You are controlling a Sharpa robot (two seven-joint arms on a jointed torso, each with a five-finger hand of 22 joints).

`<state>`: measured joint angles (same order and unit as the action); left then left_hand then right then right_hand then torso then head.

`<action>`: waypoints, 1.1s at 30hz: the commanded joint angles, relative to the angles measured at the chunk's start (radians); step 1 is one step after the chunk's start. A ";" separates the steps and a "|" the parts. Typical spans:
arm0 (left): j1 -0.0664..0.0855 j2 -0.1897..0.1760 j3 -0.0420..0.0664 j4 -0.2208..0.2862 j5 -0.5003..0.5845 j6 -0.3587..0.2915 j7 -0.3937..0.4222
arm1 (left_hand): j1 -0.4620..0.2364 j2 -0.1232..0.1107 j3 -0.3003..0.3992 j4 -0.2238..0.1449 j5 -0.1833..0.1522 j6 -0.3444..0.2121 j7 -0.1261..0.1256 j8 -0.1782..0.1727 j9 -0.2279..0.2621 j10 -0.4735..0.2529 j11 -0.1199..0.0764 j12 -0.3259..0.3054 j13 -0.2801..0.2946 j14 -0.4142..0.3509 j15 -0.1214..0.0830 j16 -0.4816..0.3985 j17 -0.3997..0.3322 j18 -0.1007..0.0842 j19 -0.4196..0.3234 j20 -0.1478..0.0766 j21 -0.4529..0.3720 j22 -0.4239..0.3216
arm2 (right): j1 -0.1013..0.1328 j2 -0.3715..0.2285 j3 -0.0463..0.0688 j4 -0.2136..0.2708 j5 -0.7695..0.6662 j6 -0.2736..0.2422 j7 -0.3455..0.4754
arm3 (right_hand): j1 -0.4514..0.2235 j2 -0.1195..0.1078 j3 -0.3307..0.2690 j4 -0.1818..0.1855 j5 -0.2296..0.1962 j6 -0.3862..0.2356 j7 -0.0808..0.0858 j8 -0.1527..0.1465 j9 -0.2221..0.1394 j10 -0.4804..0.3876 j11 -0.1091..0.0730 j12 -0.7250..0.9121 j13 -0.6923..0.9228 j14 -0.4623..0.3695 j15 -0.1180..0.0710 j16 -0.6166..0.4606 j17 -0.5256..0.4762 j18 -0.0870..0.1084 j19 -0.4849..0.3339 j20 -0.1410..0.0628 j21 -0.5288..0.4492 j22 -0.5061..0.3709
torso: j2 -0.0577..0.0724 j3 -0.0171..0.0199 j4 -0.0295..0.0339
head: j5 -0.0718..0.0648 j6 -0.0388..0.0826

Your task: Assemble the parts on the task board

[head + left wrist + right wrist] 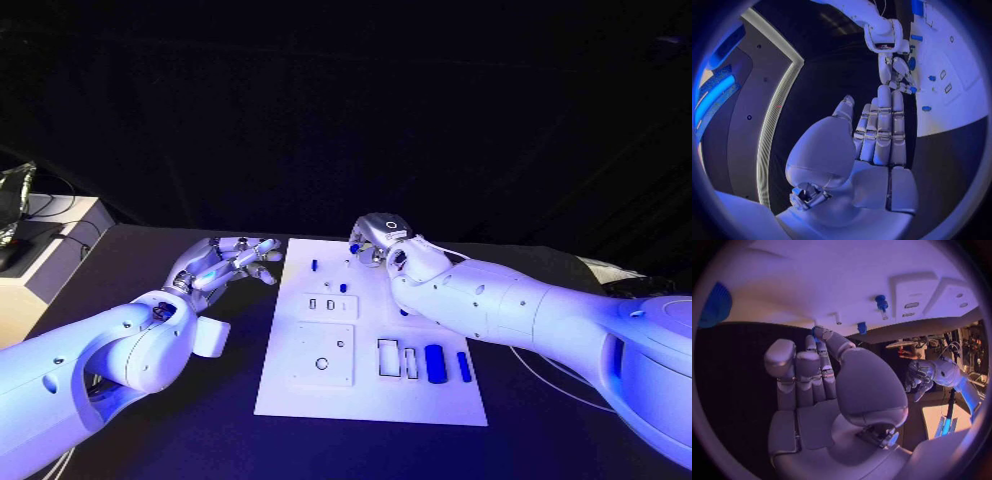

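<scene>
Black table (173,440) carries the white task board (368,400), which runs lengthwise down the table's middle.

Left arm (87,370) comes in over the table's left side; left hand (231,262) sits just off the board's left edge near its far corner, fingers straight and together, nothing in it. The left wrist view confirms an empty flat palm (873,135).

Right arm (519,310) crosses the board's right edge; right hand (382,240) is at the board's far edge. Its fingers (804,375) are closed on a small blue part (815,332) at that edge. It's pinched between thumb and fingertip.

Parts on the board, all blue:
- long capsule (436,363) and thinner bar (464,367) near the right edge, toward the near end
- small peg (342,287) mid-board
- peg (313,265) near the far left corner
- small piece (355,247) at the far edge, in the right hand

Two raised white blocks with slots (330,305) (320,352) sit along the board's left half.
</scene>
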<state>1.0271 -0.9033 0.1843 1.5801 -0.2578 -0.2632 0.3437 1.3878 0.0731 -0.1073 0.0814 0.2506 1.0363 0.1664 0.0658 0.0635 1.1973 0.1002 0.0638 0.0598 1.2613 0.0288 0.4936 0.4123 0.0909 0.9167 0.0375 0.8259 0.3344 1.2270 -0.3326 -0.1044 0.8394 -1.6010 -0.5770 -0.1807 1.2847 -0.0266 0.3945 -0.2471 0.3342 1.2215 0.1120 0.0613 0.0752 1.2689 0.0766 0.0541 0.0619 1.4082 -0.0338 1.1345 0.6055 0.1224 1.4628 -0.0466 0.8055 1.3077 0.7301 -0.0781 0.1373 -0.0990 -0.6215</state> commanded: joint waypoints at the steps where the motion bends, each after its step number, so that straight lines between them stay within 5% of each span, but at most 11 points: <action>1: 0.001 0.001 0.001 0.003 -0.005 0.016 0.006 | 0.003 -0.006 0.005 -0.001 -0.003 -0.005 -0.004 -0.002 0.000 -0.008 0.001 -0.004 0.001 -0.001 0.000 -0.001 -0.002 0.008 -0.004 0.000 0.006 -0.002 | 0.001 0.003 0.000 -0.002 -0.018 0.001 -0.005 | -0.001 0.006 0.005 -0.003 0.007 0.008 -0.001 0.003 0.002 0.035 -0.031 0.005 0.001 -0.002 -0.008 -0.003 0.002 0.016 0.061 -0.009 -0.006 0.061 | 0.002 -0.0014 0.0011 | -0.001 0.000; 14: 0.001 0.006 0.001 -0.002 -0.006 0.016 0.006 | 0.003 -0.006 0.005 -0.003 -0.003 -0.007 -0.003 -0.003 0.000 -0.011 0.002 -0.004 0.001 -0.002 0.001 -0.001 -0.003 0.009 -0.005 0.000 0.009 -0.005 | 0.008 0.012 0.001 -0.008 0.004 0.022 0.009 | -0.002 0.006 0.002 0.000 0.005 0.004 0.000 0.003 0.001 0.031 -0.029 0.005 0.000 -0.002 -0.007 -0.004 0.002 0.016 0.061 -0.008 -0.010 0.064 | 0.005 -0.0045 0.0049 | 0.000 -0.003; 26: 0.001 0.008 0.002 -0.004 -0.007 0.016 0.004 | 0.002 -0.006 0.005 -0.003 -0.003 -0.007 -0.003 -0.002 0.000 -0.010 0.002 -0.003 0.001 -0.002 0.001 -0.001 -0.004 0.009 -0.005 0.000 0.010 -0.007 | 0.016 0.021 0.001 -0.026 0.023 0.034 0.017 | -0.007 -0.011 0.007 0.010 0.001 -0.058 0.020 0.001 -0.006 -0.016 -0.012 0.005 0.000 -0.007 0.005 -0.015 0.004 0.022 0.058 0.001 -0.041 0.066 | 0.006 -0.0073 0.0069 | 0.002 -0.006; 27: 0.001 0.008 0.002 -0.004 -0.007 0.016 0.004 | 0.001 -0.006 0.005 -0.003 -0.003 -0.007 -0.003 -0.002 0.000 -0.010 0.002 -0.003 0.001 -0.002 0.001 -0.001 -0.004 0.009 -0.005 0.000 0.010 -0.007 | 0.017 0.022 0.001 -0.029 0.025 0.036 0.018 | -0.009 -0.014 0.009 0.011 0.000 -0.063 0.021 0.001 -0.007 -0.024 -0.009 0.005 0.000 -0.007 0.007 -0.017 0.004 0.024 0.057 0.002 -0.051 0.064 | 0.006 -0.0072 0.0064 | 0.003 -0.006; 28: 0.001 0.008 0.002 -0.004 -0.007 0.015 0.004 | -0.001 -0.005 0.005 -0.002 -0.003 -0.007 -0.002 -0.002 0.000 -0.010 0.002 -0.004 0.001 -0.001 0.001 0.000 -0.004 0.009 -0.005 0.000 0.010 -0.008 | 0.018 0.023 0.001 -0.032 0.028 0.042 0.019 | -0.019 -0.026 0.017 0.016 -0.003 -0.087 0.025 0.002 -0.008 -0.084 0.007 0.006 -0.001 -0.018 0.017 -0.041 -0.007 0.045 0.041 0.010 -0.174 0.030 | 0.007 -0.0077 0.0057 | 0.005 -0.005; 33: 0.001 0.008 0.002 -0.006 -0.007 0.015 0.004 | -0.001 -0.005 0.005 -0.002 -0.003 -0.007 -0.002 -0.002 0.000 -0.010 0.002 -0.004 0.001 -0.001 0.001 0.000 -0.004 0.009 -0.005 0.000 0.010 -0.008 | 0.019 0.024 0.001 -0.035 0.034 0.060 0.018 | -0.027 -0.049 0.046 0.031 -0.011 -0.111 0.023 0.001 -0.008 -0.130 0.018 0.005 -0.002 -0.002 0.023 -0.090 -0.036 0.072 0.048 0.023 -0.301 -0.027 | 0.006 -0.0078 0.0044 | 0.006 -0.006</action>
<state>1.0273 -0.8973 0.1849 1.5735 -0.2603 -0.2626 0.3430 1.3878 0.0731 -0.1073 0.0814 0.2506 1.0363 0.1664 0.0658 0.0635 1.1937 0.1038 0.0638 0.0598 1.2613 0.0288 0.4936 0.4093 0.0909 0.9168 0.0374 0.8307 0.3279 1.2457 -0.3104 -0.1039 0.8059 -1.5737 -0.5485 -0.1735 1.2585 -0.0670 0.4368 -0.2164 0.3266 1.1135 0.1362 0.0618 0.0683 1.1443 0.0925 0.0643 0.0601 1.3977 -0.0122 1.0491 0.5716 0.1336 1.4663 -0.0281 0.5132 1.2841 0.7362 -0.0857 0.1430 -0.0940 -0.6271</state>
